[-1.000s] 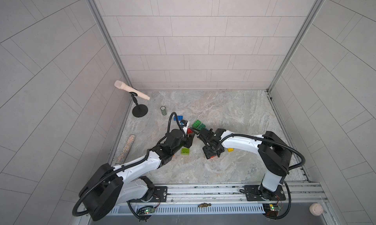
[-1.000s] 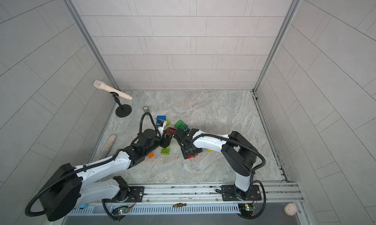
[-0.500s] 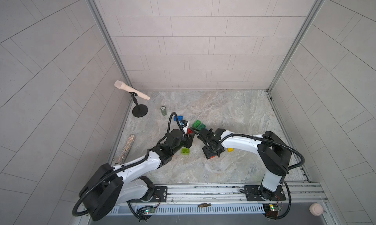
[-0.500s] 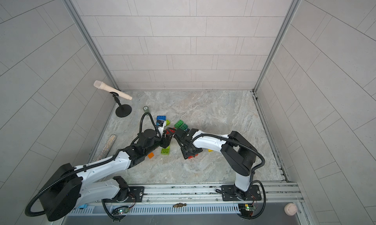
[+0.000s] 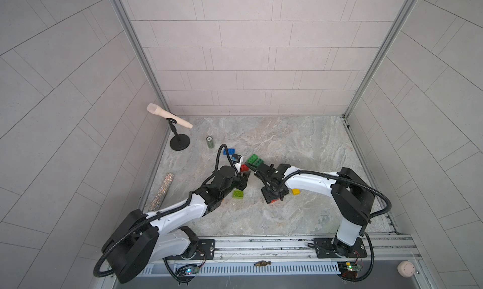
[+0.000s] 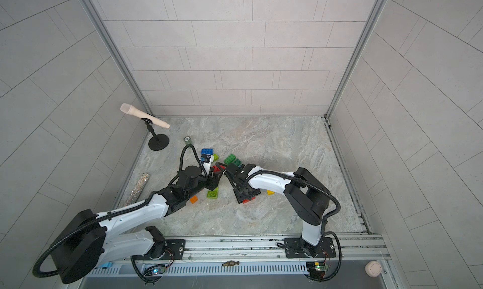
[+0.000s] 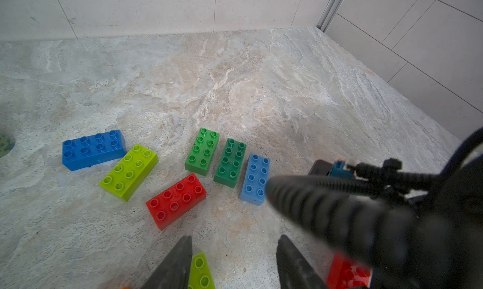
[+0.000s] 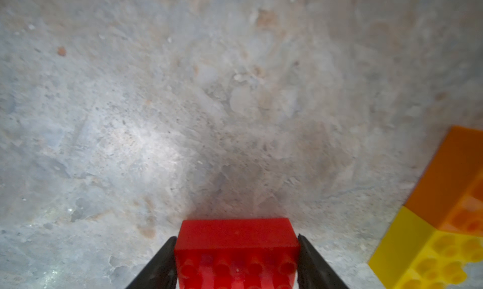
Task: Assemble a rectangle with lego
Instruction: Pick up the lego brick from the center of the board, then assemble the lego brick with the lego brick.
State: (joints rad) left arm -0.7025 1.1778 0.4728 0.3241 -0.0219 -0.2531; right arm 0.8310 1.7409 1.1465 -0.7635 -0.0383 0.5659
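6 loose bricks show in the left wrist view, studs up, none joined: blue brick (image 7: 92, 149), lime brick (image 7: 129, 171), loose red brick (image 7: 176, 200), green brick (image 7: 202, 151), dark green brick (image 7: 230, 162) and light blue brick (image 7: 254, 179), the last 3 nearly parallel and just beside each other. Left gripper (image 7: 235, 239) hangs over the tabletop (image 7: 261, 78), jaws spread with nothing pinched; a 2nd lime brick (image 7: 200, 270) sits low by 1 finger, not gripped. Right gripper (image 8: 236, 238) pinches the held red brick (image 8: 235, 251), both fingers touching its sides, low over bare tabletop. Whether it rests on the surface I can't tell, the view is blurry. Orange brick (image 8: 449, 175) and yellow brick (image 8: 418, 248) sit butted together near it, and I read them as the start of the rectangle. Step in hand, as I judge it: placing the red piece against that 2-brick pair. Next move calls for squaring its edge with the pair, closing the gap until flush, then releasing without dragging it. Left arm looks free to fetch 1 of the loose 6, likely the nearest red.
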